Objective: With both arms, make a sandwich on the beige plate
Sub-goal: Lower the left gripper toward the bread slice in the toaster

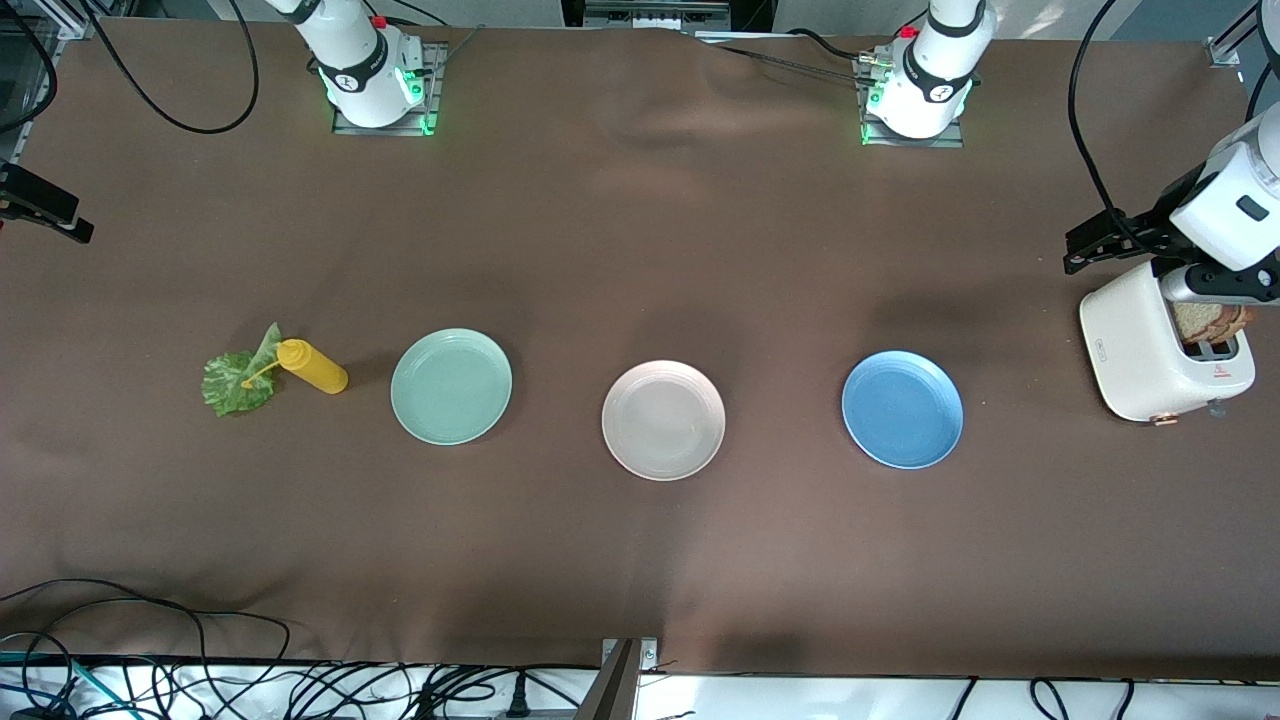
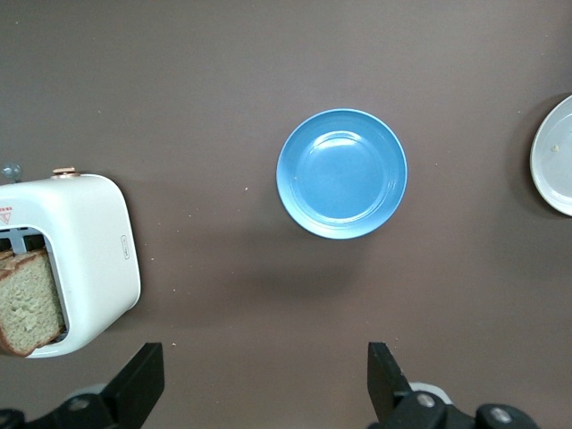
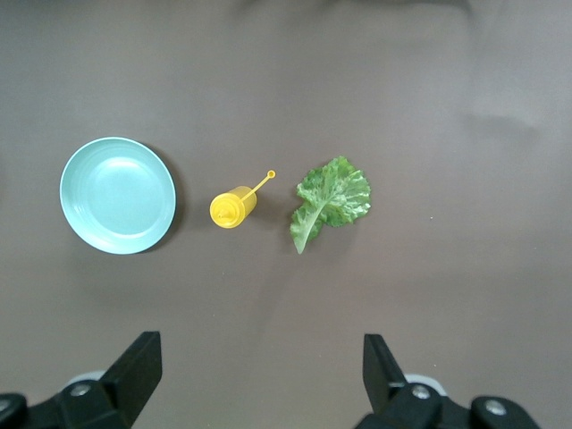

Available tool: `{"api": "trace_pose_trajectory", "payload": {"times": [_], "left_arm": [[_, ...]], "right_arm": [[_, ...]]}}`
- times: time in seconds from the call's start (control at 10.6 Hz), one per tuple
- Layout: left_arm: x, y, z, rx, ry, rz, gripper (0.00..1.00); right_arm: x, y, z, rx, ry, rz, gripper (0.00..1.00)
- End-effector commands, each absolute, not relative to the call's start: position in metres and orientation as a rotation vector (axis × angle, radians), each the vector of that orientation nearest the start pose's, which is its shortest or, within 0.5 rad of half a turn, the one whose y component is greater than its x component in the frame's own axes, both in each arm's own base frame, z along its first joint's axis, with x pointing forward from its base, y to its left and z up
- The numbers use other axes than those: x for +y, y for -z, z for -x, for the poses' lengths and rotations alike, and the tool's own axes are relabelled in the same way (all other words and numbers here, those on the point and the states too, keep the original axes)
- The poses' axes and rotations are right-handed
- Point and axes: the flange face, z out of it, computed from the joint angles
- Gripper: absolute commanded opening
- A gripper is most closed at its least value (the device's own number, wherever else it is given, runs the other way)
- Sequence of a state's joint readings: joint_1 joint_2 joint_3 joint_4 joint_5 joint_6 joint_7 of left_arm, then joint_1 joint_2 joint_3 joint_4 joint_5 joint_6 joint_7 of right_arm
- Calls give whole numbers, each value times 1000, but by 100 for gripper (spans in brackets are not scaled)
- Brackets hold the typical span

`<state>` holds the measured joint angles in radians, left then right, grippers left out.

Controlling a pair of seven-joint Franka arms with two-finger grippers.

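Robotics lab, not kitchen. Evidence: two white arm bases bolted on metal mounting plates, green status lights lit; work table draped in brown cloth; loose black cables along edge nearest front camera; aluminium frame pieces at corners; food props only: plates, toaster, bread, lettuce leaf, yellow sauce bottle.

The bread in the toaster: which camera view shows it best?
The left wrist view: the bread shows large, brown-crusted slices standing in the white toaster. The front view shows the bread smaller, partly covered by the left arm. The right wrist view shows none of it.
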<state>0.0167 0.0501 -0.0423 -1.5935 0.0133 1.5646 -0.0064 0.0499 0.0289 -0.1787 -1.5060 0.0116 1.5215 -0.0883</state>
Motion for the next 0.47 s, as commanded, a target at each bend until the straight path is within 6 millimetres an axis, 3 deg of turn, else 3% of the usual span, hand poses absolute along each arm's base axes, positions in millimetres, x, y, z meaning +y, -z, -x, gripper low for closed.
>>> {"api": "trace_pose_trajectory", "payload": {"times": [0.0,0.38], "left_arm": [[-9,-585,-566,48,-140,3159,100],[-8,-582,-568,43,-145,3159,100]], "right_arm": [[-75,-647,-547,81,-13,3119,100],[-69,-650,-545,46,-14,3125,100]]}}
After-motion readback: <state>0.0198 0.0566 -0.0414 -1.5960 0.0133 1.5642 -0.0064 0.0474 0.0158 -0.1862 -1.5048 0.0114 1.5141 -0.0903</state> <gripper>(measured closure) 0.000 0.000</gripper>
